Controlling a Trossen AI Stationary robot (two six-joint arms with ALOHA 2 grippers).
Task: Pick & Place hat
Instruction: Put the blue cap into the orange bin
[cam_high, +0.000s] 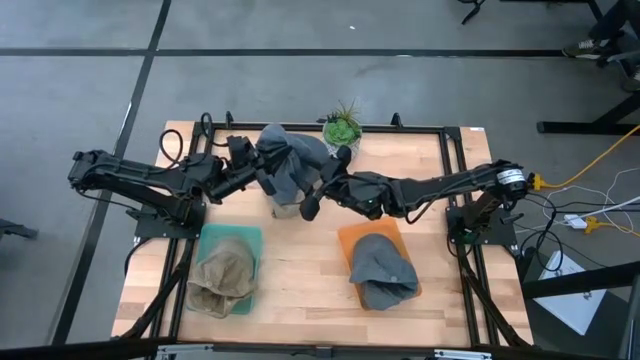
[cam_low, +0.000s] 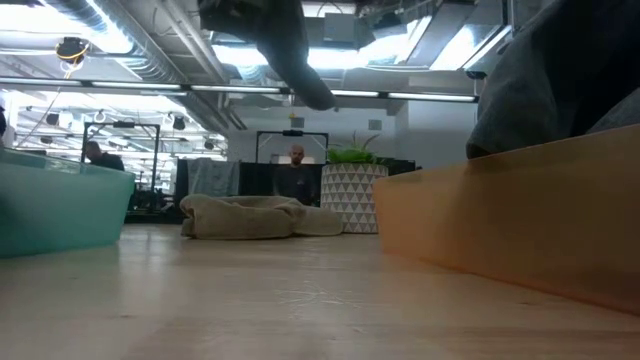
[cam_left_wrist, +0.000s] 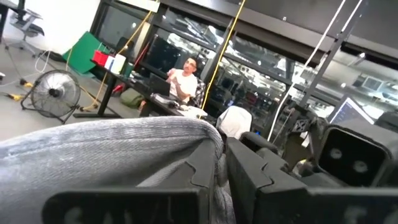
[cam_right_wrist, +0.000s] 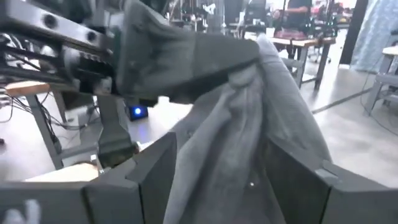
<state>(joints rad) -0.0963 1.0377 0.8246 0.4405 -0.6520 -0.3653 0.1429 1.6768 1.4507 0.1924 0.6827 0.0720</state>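
Wooden tabletop carries, nearest the front edge, a teal tray holding a tan hat and an orange tray holding a grey cap. Farther back, mid-table, a grey hat hangs lifted between both arms. The left gripper is clamped tight on its fabric (the cloth bunches between the dark fingers in the left wrist view). The right gripper has its fingers partly open with the hat's fabric draped between them. Beyond sits a small potted plant.

Grey hat, teal tray
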